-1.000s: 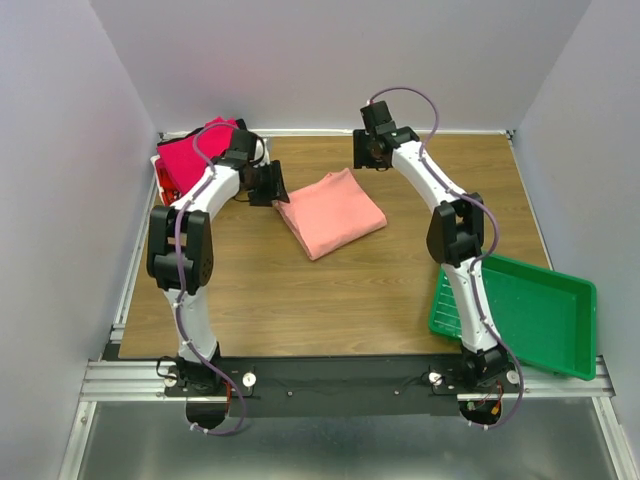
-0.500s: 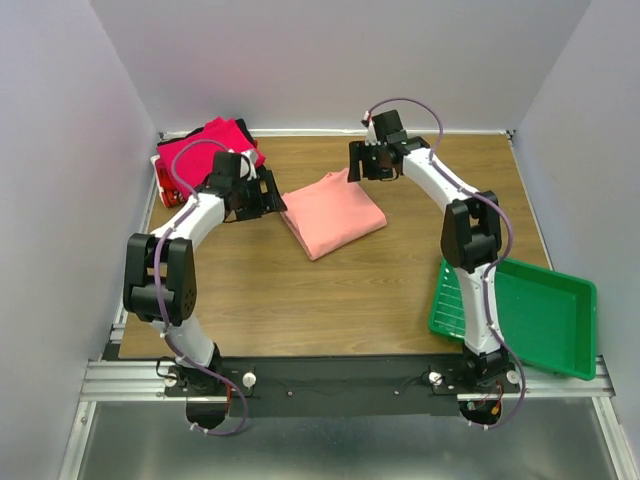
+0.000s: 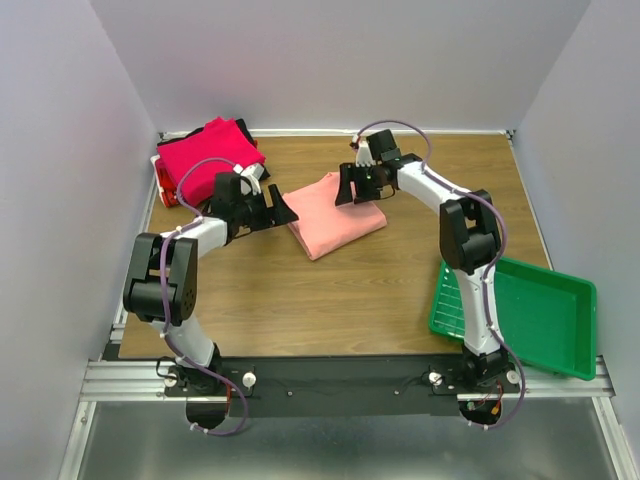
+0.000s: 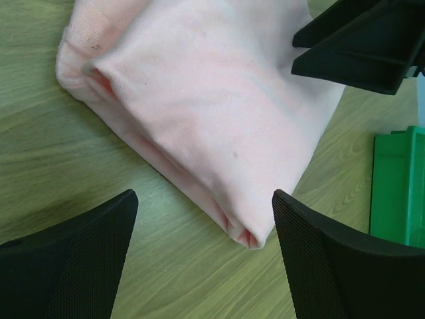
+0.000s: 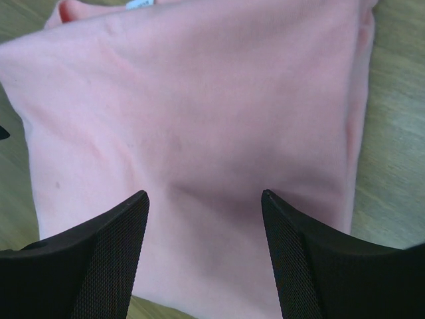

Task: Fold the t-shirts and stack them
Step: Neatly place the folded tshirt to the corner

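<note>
The pink shirt (image 3: 335, 215) lies folded into a compact block in the middle of the worktop (image 3: 330, 300), well apart from the stack (image 3: 208, 155) of magenta and red shirts in the far left corner. The left hand (image 4: 202, 199) sits low at the shirt's left edge, wide and holding nothing. The right hand (image 5: 204, 196) hangs over the shirt's far side, also wide and empty. This shirt looks fully folded, so the step in hand is probably picking it up to stack. The next move calls for both hands to close on opposite edges, catching every layer so the fold holds, then lift together and carry it left onto the stack
</note>
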